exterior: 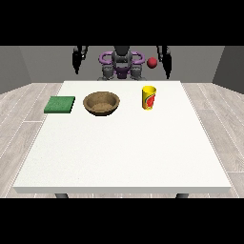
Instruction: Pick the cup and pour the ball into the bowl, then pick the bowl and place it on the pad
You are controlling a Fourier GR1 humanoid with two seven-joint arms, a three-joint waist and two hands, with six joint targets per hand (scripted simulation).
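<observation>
Wooden floor boards (pixel 217 138) run around a big white worktop (pixel 124 157), with grey walls (pixel 14 66) behind. Most of the worktop is bare: the whole near half, up to the front edge, has nothing on it, and so do the two near corners. All the things sit in a row close to the far edge, near the robot.

At the view's left end of that row lies a flat green pad (pixel 60 104), close to the worktop's left edge. Just beside it, but not touching, sits a round brown bowl (pixel 101 103). Its inside looks bare. Farther toward the view's right stands a yellow cup (pixel 149 97) with a red mark on its side. It stands upright, well apart from the bowl, with open room all around it. I cannot tell what is inside the cup.

Above the cup, a small red ball (pixel 152 63) shows in the air.

The hand at the view's left (pixel 76 61) and the hand at the view's right (pixel 166 62) hang down beside the robot, off the worktop, holding nothing. I cannot tell how their fingers lie.
</observation>
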